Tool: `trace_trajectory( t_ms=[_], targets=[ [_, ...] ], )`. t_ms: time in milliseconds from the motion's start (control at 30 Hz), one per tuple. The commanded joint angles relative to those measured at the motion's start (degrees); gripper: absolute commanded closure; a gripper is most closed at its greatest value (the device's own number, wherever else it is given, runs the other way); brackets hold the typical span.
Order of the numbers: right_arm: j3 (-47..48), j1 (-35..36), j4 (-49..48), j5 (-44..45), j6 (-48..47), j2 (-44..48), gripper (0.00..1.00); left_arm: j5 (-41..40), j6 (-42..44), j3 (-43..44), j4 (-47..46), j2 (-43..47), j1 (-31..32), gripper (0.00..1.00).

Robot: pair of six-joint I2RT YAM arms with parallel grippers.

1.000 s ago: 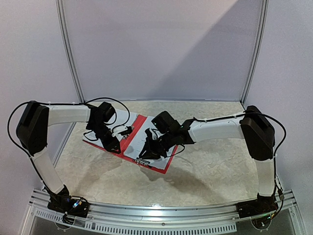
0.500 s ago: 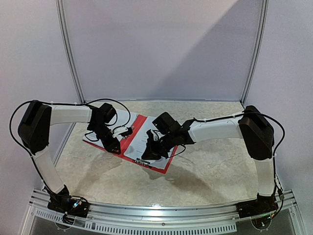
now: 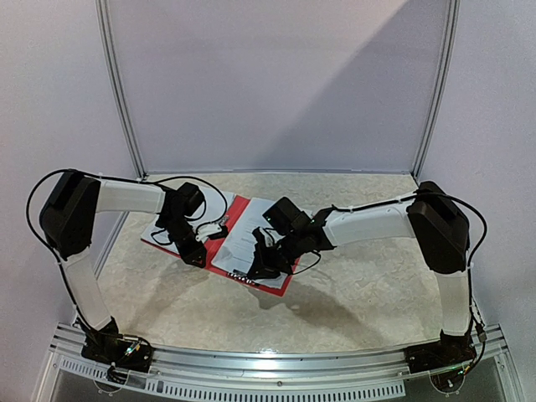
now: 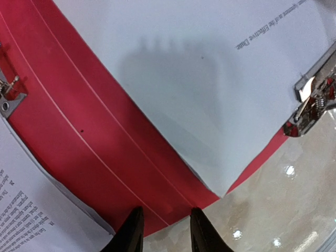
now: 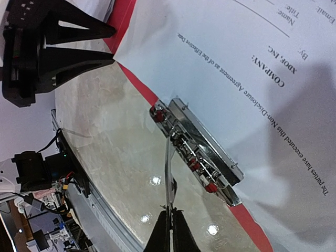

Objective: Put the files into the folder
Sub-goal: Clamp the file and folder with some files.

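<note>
Marbled beige table (image 3: 360,285) spreads out from the arms' bases. Nearest, the right gripper (image 5: 169,216) has its fingers pinched tight on the thin raised lever of the silver clip (image 5: 202,152), at the near edge of the red folder (image 3: 233,219) — which lies open flat, left of centre. The left gripper (image 4: 166,215) hovers over the folder's near edge by the spine, jaws partly apart, holding nothing. White printed files (image 4: 199,79) lie on both halves — one sheet's edge meets the clip. Behind stands a pale wall (image 3: 276,84).
</note>
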State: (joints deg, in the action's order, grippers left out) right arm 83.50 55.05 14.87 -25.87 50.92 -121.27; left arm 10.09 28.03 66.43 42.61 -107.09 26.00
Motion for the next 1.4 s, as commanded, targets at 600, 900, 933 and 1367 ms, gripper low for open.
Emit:
trace_trajectory(
  t_ms=[600, 900, 933, 1367],
  targets=[
    [-2.6, -0.8, 8.2, 10.1, -8.5, -6.1, 0.99, 1.0, 0.5, -0.9, 0.2, -4.5, 2.0, 0.70],
    [-2.8, -1.4, 9.4, 11.6, -9.8, -7.1, 0.99, 0.5, 1.0, -1.2, 0.1, -5.7, 2.7, 0.70],
    [-2.8, -1.5, 9.5, 11.7, -9.9, -7.3, 0.99, 0.5, 1.0, -1.2, 0.2, -5.7, 2.8, 0.70],
    [-3.6, -2.9, 9.9, 12.5, -10.6, -8.1, 0.99, -2.2, 2.0, -1.1, 0.6, -6.8, 4.3, 0.71]
  ],
)
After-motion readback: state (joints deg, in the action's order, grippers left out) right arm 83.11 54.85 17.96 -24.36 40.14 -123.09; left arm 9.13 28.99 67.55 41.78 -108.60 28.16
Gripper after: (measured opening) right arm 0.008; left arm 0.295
